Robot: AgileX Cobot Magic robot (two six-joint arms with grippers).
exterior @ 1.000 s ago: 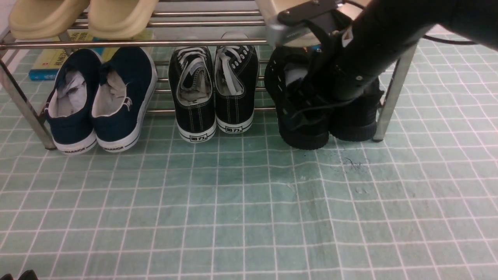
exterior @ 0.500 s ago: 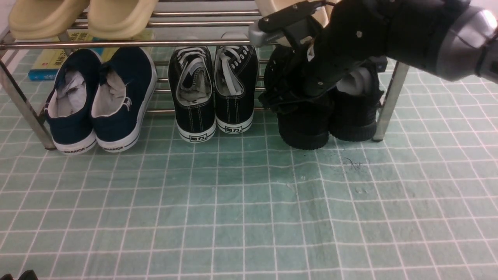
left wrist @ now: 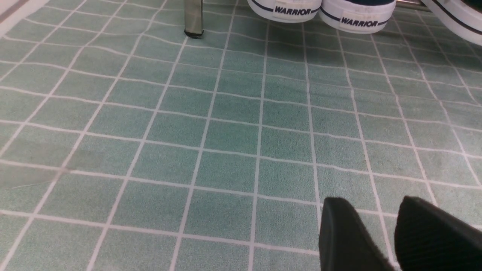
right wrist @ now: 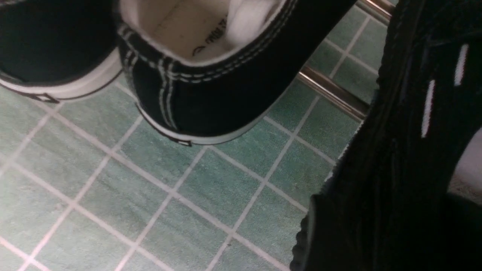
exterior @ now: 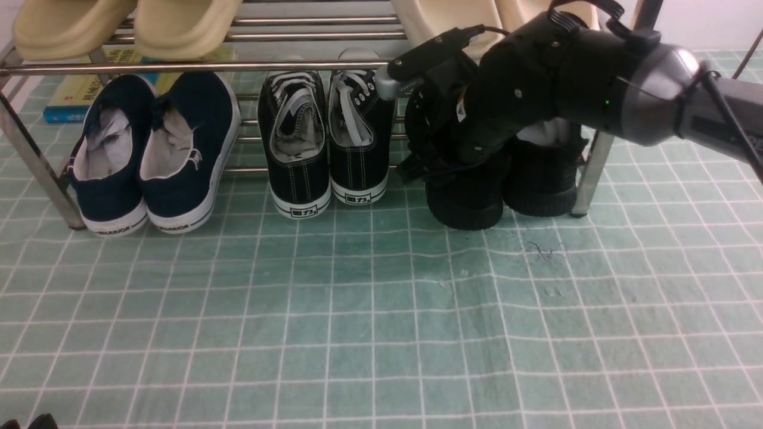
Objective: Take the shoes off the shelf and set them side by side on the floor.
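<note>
Right pincer [exterior: 430,164] sat low at the right-hand end of the shelf [exterior: 197,67], under the front rod of the upper tier and down against the shoes [exterior: 471,205]. It was black on black, with my own arm across the top; I could not tell how wide the jaws stood, nor whether anything was between them. The right wrist view gave the canvas sneakers' heels and, on its right, the black shoe's side, white dashes on black knit, close to the lens, with white stuffing at the edge.

Both shoes were on the lower tier, touching each other; heels toward me at the front edge, toes away under the rods; long axis front to back, in line with my reach. The one on my left of the pair lay directly beneath the pincer; its mate [exterior: 542,190] was just beside it, next to the shelf leg [exterior: 590,173]. The canvas sneakers [exterior: 328,149] stood near on my left, with a strip of floor [exterior: 381,310] between.

Left pincer [left wrist: 388,244] had its fingers apart and held nothing; it was low over the floor, facing the navy slip-ons [left wrist: 320,7], well apart from the pair.

Judgement: the right arm was the nearer by far; the pull should run straight back along the shoe's long axis, toward me, low enough to pass under the front rod, then down on open floor. Risk: dragging the mate askew, or nudging the canvas sneakers.
</note>
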